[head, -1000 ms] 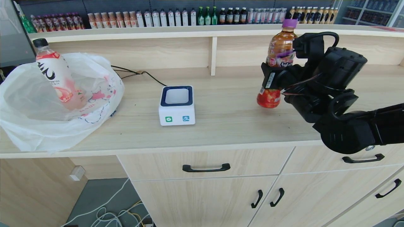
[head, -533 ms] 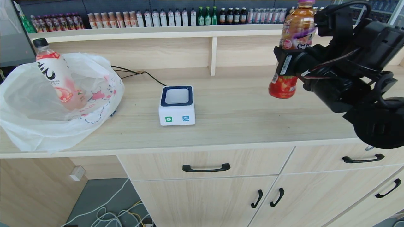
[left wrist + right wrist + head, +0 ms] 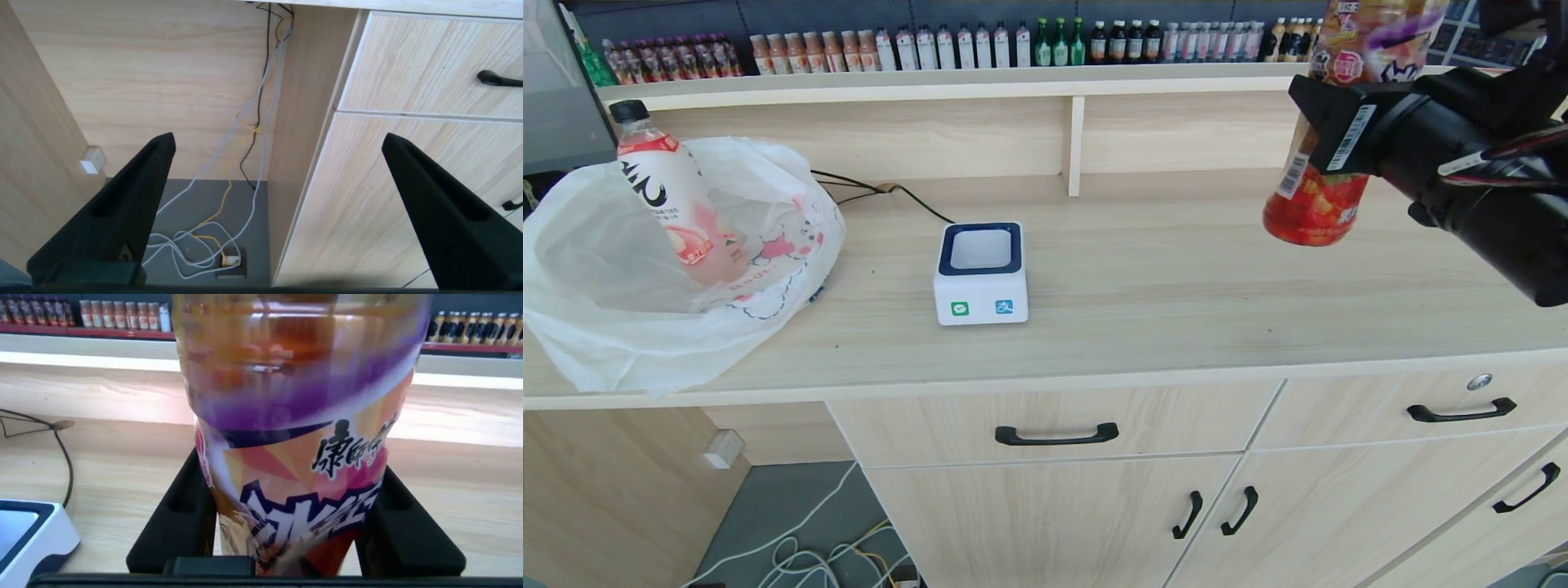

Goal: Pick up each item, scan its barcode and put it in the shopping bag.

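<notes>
One bottle is up in my right hand, lifted clear of the tabletop and well to the right of the scanner. The hand is clamped across the bottle's middle, with a black finger on each side of the label.

The bottle looks full of reddish drink, so I judge it fairly heavy. Its wall is thin plastic that would give if I squeezed hard. The round body and glossy wrap could let it twist or slide, so the mid-body hold seems right to me. It leaves the barcode, low on the side, uncovered.

The scanner is a hard white box with a dark-rimmed window on top. The bag is thin, crinkled white plastic with a floppy mouth, and a pink bottle leans inside it.

My left hand hangs open and empty below the tabletop, beside the cabinet.
</notes>
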